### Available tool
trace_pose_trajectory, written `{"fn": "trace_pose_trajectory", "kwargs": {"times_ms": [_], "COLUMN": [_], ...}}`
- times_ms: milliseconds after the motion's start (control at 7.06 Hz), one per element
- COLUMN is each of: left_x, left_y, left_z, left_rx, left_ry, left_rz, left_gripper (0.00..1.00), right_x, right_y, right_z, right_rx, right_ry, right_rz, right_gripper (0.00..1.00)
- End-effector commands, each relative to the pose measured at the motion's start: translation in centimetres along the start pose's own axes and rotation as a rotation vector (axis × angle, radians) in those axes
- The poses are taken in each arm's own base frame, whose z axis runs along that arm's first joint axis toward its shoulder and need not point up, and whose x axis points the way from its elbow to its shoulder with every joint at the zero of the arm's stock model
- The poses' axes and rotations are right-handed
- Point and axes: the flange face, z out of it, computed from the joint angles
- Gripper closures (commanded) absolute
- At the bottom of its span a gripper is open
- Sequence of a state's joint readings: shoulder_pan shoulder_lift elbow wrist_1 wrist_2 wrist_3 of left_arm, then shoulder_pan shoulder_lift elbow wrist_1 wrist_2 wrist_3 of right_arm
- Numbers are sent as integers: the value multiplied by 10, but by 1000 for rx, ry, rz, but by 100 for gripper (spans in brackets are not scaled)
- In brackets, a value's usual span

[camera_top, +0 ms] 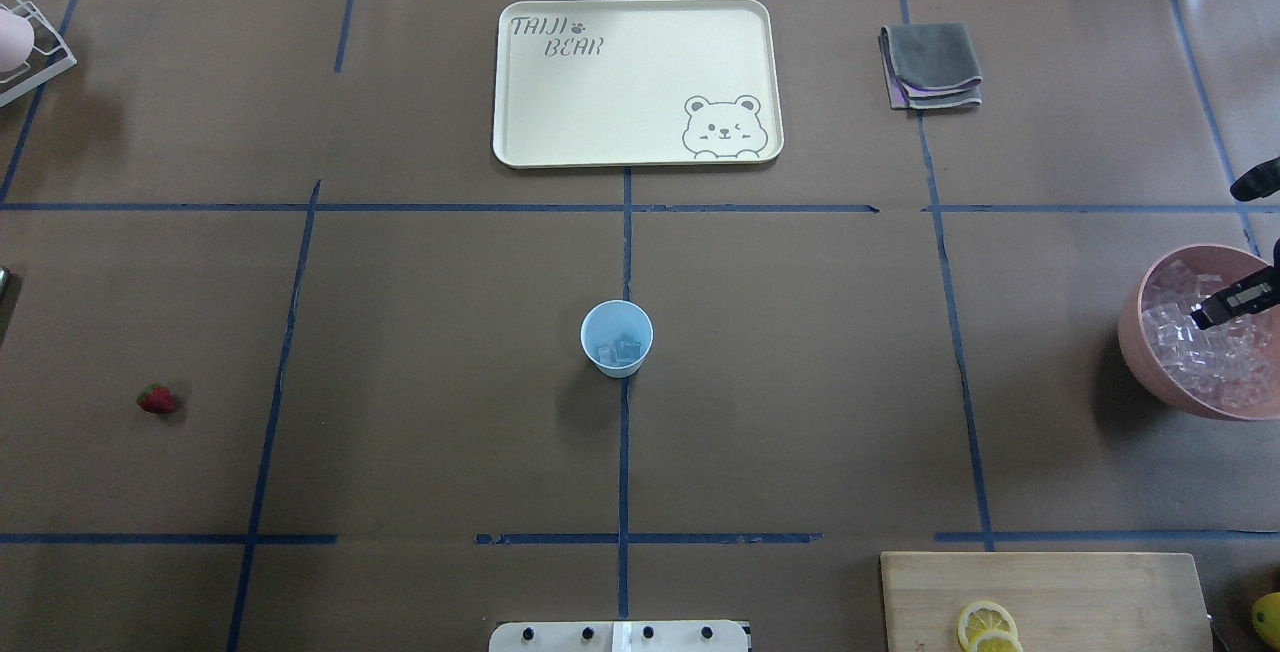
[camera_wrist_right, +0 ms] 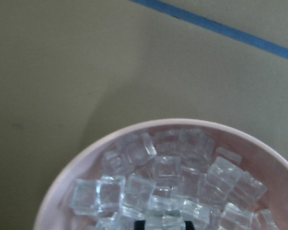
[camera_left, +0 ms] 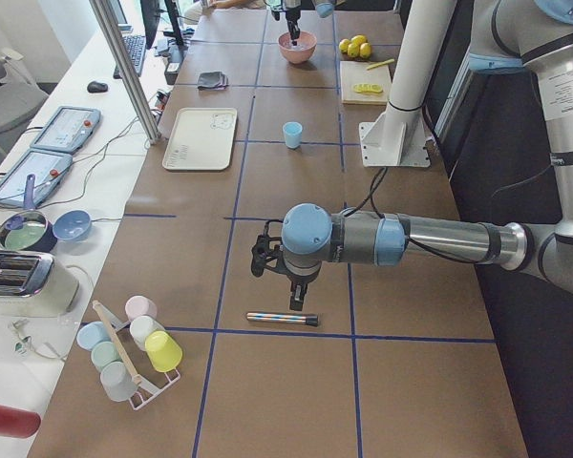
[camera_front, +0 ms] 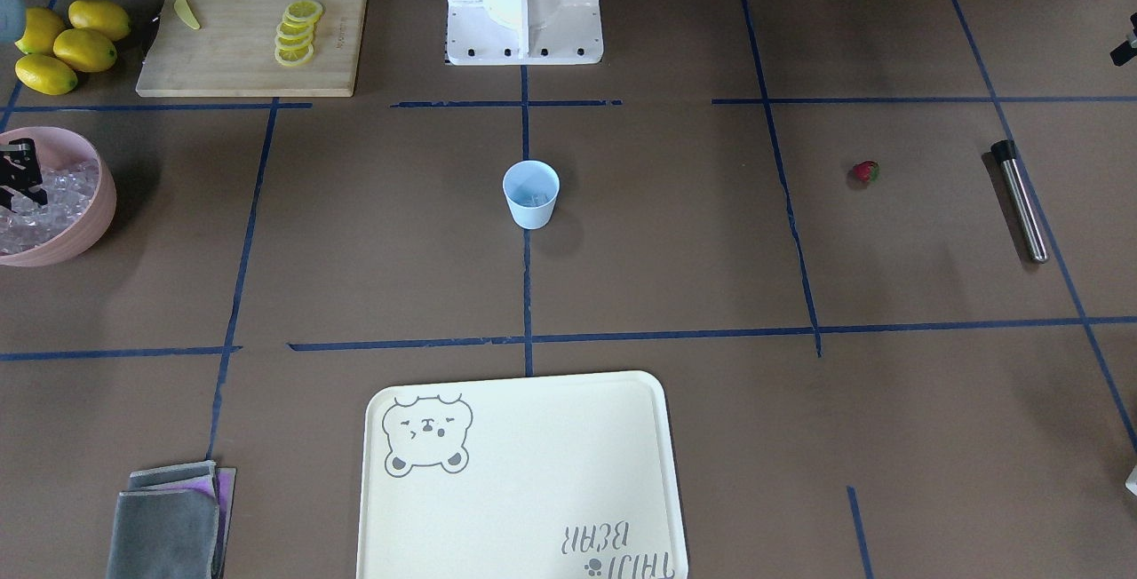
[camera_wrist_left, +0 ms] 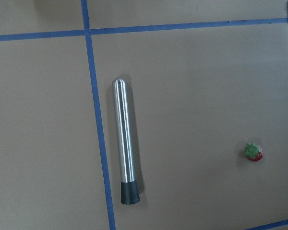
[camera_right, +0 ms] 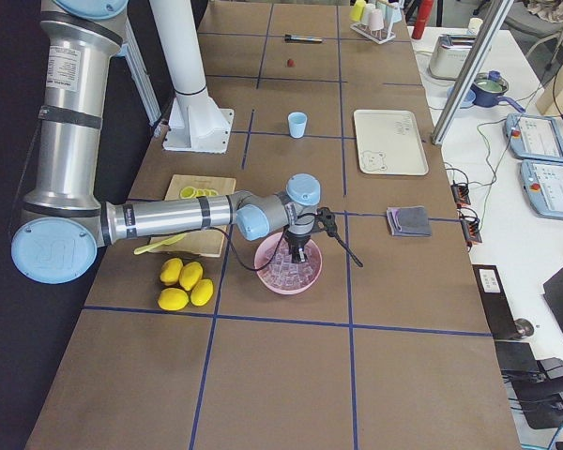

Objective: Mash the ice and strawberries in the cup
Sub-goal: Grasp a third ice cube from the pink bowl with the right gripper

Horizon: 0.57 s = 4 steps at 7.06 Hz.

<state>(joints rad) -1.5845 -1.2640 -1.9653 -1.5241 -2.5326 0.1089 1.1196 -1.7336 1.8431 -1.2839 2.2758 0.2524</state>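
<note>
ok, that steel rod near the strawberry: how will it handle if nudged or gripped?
The rod is round and lies flat, so it likely rolls sideways if nudged. Polished metal: probably slippery, stiff and fairly heavy.

Right end effector lowered; left arm outstretched.

Matt brown paper covers the desk; the rod is smooth shiny metal, the ice glassy, the cutting board pale matt wood.
</note>
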Motion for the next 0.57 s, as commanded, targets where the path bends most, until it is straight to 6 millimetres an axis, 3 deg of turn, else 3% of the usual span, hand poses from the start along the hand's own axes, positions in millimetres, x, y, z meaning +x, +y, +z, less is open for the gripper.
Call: {"fn": "trace_pose_trajectory", "kwargs": {"times_ms": [0, 142, 425], "left_x": [1, 1, 1], "left_y": [0, 0, 1], "left_z": [0, -1, 0], "left_rx": [2, 2, 1], "left_ry": [4, 4, 6], "left_rz": [2, 2, 0], "left_gripper": [0, 0, 0], "right_x": [-46, -96, -242], "right_y": [-11, -37, -90], "right_z": [-68, -91, -95], "right_rx": [112, 141, 94], "right_ry": [-82, -165, -313], "right_rz": [103, 273, 471], "right_gripper": [100, 100, 100]}}
